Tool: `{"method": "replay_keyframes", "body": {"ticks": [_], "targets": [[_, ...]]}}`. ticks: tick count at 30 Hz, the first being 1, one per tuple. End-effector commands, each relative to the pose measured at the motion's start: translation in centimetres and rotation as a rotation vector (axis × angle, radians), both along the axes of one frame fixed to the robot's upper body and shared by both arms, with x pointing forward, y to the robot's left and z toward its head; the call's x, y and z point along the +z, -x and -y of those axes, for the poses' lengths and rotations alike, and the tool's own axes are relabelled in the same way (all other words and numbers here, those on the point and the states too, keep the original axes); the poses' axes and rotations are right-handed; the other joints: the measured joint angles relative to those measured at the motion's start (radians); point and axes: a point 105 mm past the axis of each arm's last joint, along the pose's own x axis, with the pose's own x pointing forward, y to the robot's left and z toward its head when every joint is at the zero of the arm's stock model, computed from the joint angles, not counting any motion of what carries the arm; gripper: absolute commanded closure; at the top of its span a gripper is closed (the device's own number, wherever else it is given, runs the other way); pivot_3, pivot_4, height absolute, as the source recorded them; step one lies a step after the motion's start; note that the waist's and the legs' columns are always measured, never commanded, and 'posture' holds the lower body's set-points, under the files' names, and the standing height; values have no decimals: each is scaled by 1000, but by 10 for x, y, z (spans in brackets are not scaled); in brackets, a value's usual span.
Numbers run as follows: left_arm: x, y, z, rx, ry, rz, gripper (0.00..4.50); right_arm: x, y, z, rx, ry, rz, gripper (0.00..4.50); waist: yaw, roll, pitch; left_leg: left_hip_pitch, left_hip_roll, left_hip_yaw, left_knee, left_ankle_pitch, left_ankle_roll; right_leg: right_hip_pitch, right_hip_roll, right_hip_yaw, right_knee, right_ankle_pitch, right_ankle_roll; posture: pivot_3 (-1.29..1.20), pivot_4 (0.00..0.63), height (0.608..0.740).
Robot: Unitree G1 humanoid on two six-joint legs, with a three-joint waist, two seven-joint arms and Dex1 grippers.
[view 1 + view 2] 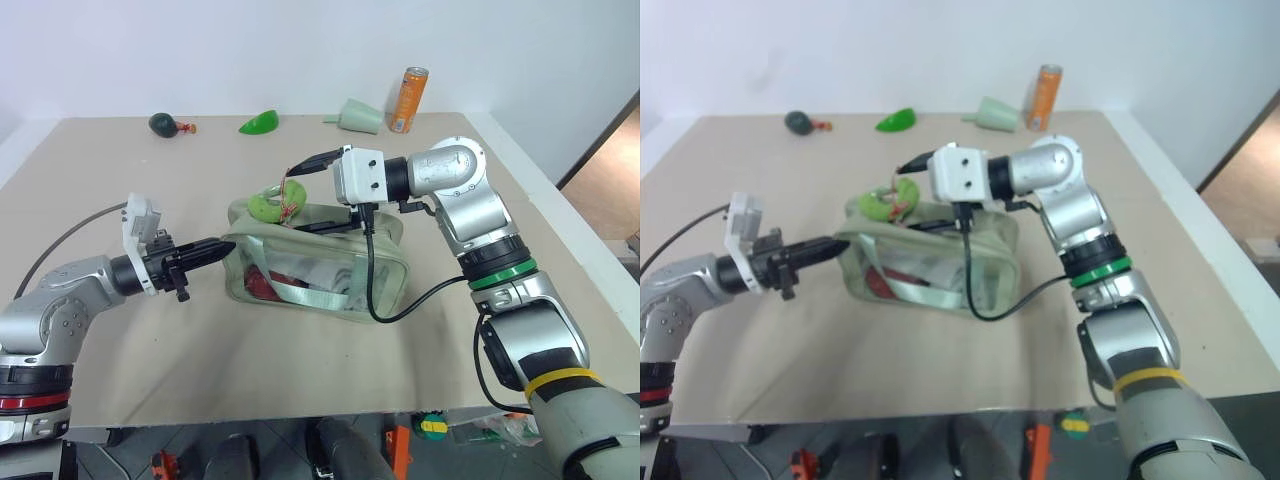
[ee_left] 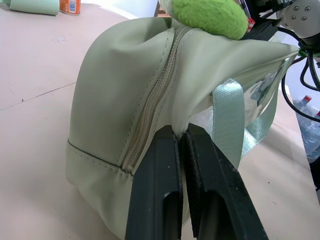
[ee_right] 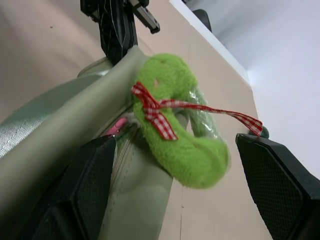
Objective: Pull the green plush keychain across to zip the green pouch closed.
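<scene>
Green plush keychain [image 3: 175, 125] framed between wide-spread right fingers [image 3: 280, 180], ungripped; left fingers [image 2: 165, 185] pinching green pouch [image 1: 310, 265] end; zipping yet to begin.

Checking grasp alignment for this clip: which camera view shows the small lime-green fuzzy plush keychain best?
The right wrist view: the lime-green fuzzy plush keychain sits close up between the open right gripper fingers, its red checked ribbon clear. The left wrist view catches just its underside at the top edge. Both eye views show it small, atop the pale green soft pouch.
</scene>
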Motion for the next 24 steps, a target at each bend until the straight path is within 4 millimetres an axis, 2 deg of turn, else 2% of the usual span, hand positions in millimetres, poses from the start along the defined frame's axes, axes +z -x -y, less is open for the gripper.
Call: {"method": "replay_keyframes", "body": {"ticks": [1,9,18,23,24], "targets": [[-5,-1,-1,14,-21,-15,4500,28,3,-4,17,-54,86,815,0,0,0,0,0,0,0,0,0,0,0,0,0,0,0,0,150,740],[-5,-1,-2,14,-21,-17,4500,27,1,-4,13,-51,93,815,0,0,0,0,0,0,0,0,0,0,0,0,0,0,0,0,150,740],[-7,-1,-2,16,-19,-20,4500,19,-5,5,-22,9,127,815,0,0,0,0,0,0,0,0,0,0,0,0,0,0,0,0,150,740],[-7,-2,-1,14,-17,-20,4500,20,-7,0,-12,25,148,815,0,0,0,0,0,0,0,0,0,0,0,0,0,0,0,0,150,740],[-7,-2,-1,14,-17,-19,4500,21,-7,-2,-5,21,148,1235,0,0,0,0,0,0,0,0,0,0,0,0,0,0,0,0,150,740]]}}
